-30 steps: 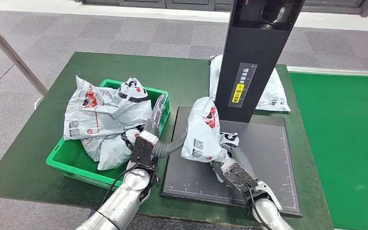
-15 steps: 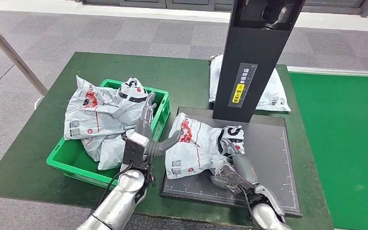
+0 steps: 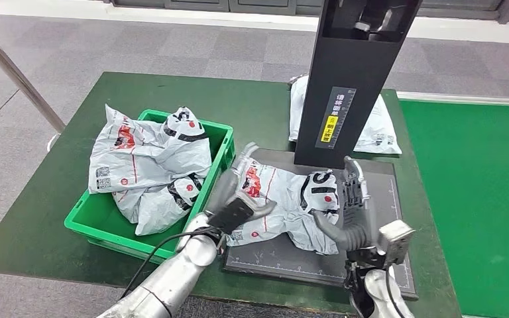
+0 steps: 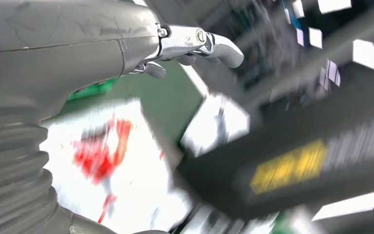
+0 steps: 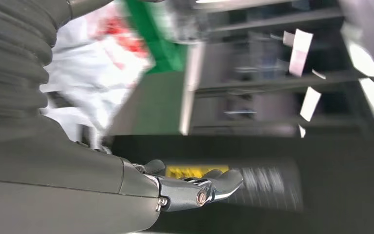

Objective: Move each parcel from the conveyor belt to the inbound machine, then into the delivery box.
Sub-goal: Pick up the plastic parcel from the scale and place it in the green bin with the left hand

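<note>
Laid flat now, the white parcel (image 3: 285,205) that stood upright against the black column (image 3: 348,79) a second ago sprawls across the inbound machine's dark plate (image 3: 371,192). Both hands have let go: the left hand (image 3: 238,195) moves above the parcel's left edge with fingers spread, and the right hand (image 3: 351,205) stands open beside its right end. Just to the left, the green delivery box (image 3: 106,228) holds a heap of parcels (image 3: 146,165). Another parcel (image 3: 378,129) lies behind the column.
</note>
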Action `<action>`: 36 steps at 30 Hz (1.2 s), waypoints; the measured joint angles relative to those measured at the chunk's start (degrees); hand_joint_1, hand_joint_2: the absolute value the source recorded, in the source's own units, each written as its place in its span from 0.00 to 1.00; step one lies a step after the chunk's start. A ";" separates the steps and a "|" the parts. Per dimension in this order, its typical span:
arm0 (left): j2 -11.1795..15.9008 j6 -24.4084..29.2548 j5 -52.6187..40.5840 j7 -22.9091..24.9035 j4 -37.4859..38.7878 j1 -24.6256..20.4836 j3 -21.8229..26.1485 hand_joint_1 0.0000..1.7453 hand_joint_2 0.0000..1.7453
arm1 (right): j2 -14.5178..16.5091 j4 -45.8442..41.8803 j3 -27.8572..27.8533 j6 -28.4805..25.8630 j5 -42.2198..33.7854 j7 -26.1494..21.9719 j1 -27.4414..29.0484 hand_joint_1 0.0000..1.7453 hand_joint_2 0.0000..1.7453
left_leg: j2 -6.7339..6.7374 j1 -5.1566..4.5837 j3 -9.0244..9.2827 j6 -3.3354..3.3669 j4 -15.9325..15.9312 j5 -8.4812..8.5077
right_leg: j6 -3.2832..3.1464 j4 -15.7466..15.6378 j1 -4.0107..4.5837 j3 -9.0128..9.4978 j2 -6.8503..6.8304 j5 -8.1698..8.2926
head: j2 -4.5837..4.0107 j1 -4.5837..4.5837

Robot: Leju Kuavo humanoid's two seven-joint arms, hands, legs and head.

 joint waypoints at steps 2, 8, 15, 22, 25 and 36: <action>-0.48 -0.71 -3.28 0.89 3.79 -0.84 -2.61 0.00 1.00 | 0.61 -1.13 -1.93 1.54 -3.44 -0.10 0.00 0.00 1.00 | 0.05 -0.01 0.00 0.01 0.00 -0.01 | 0.00 0.00 0.00 -0.02 0.05 0.01 | 0.00 0.00; -1.18 -0.84 -4.23 1.11 9.66 -2.30 -5.63 0.00 1.00 | 1.38 -2.58 -4.30 2.27 -4.56 -0.11 0.18 0.00 1.00 | 0.14 0.00 0.00 0.02 0.00 -0.04 | 0.00 0.01 0.01 -0.08 0.10 0.01 | 0.00 -0.01; -1.64 -2.65 -6.77 2.91 12.87 -3.35 -6.75 0.00 1.00 | 1.91 -2.84 -5.26 2.93 -5.19 0.11 0.22 0.00 1.00 | 0.14 0.01 0.00 0.02 -0.01 -0.03 | 0.00 0.02 0.02 -0.06 0.10 0.01 | 0.01 -0.01; -3.65 -11.39 -21.11 12.44 19.70 -5.96 -11.22 1.00 1.00 | 3.52 -2.63 -7.51 3.36 -4.66 1.13 -0.61 0.00 1.00 | -0.03 0.00 0.09 0.04 -0.01 -0.03 | 0.02 -0.02 0.01 0.16 -0.05 -0.01 | 0.01 -0.01; -4.43 -11.81 -23.87 14.09 21.37 -7.02 -12.97 1.00 1.00 | 4.18 -2.51 -8.13 3.06 -3.79 1.46 -0.99 0.00 1.00 | -0.03 0.00 0.21 0.06 -0.01 -0.06 | 0.03 -0.05 0.01 0.30 -0.05 -0.02 | 0.01 0.00; -2.33 10.45 -28.30 12.77 15.48 -7.36 -8.10 1.00 1.00 | 4.71 2.10 -8.25 2.54 -2.79 3.01 -4.72 0.00 1.00 | 0.06 0.02 0.19 -0.09 -0.01 0.12 | -0.06 0.06 0.02 0.17 0.03 0.12 | 0.01 -0.01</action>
